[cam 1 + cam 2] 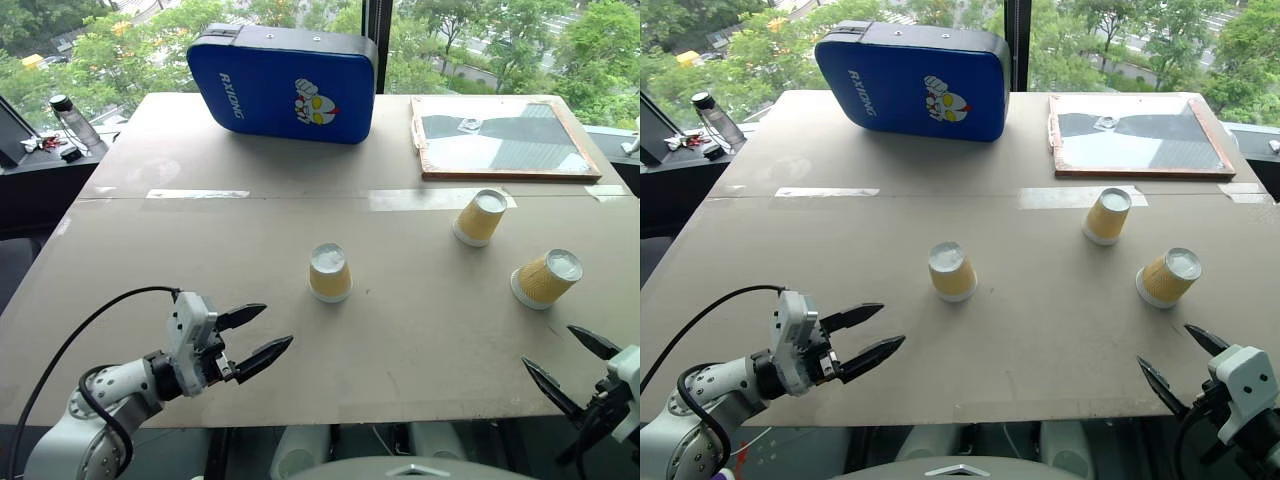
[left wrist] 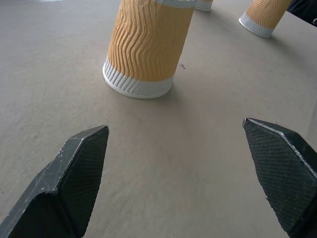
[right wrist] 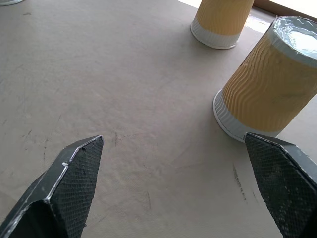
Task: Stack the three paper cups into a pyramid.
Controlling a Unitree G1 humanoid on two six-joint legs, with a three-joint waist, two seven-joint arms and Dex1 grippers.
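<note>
The left tool (image 1: 256, 340) hangs over the near left part of the surface (image 1: 200, 260) with its two black fingers spread wide, pinching nothing and touching nothing. The right tool (image 1: 572, 362) sits at the near right edge, its fingers just as wide apart and likewise empty. In the left wrist view the left tool's fingertips (image 2: 81, 163) frame bare surface, with the nearest cup standing ahead of them and apart from them. In the right wrist view the right fingertips (image 3: 74, 168) also frame bare surface, with a cup just ahead on one side.

The blue pad (image 1: 283, 82) standing upright at the far side of the surface carries the white word "RXIONG" along one end and a cartoon figure in white, red and yellow near its middle. No other writing can be read.

The three paper cups all stand upside down, rim on the surface and white flat base up. Their sides are yellow-orange with wavy ribs, and a white band runs round the rim. The middle cup (image 1: 329, 272) stands near the centre of the surface, ahead and to the right of the left tool. The far right cup (image 1: 480, 217) stands farther back on the right, just beside a strip of clear tape. The near right cup (image 1: 546, 278) stands ahead of the right tool. The cups are well apart from one another, none stacked. A flat board with a wooden frame (image 1: 500, 137) lies at the far right, and a bottle (image 1: 72, 121) stands off the far left corner.
</note>
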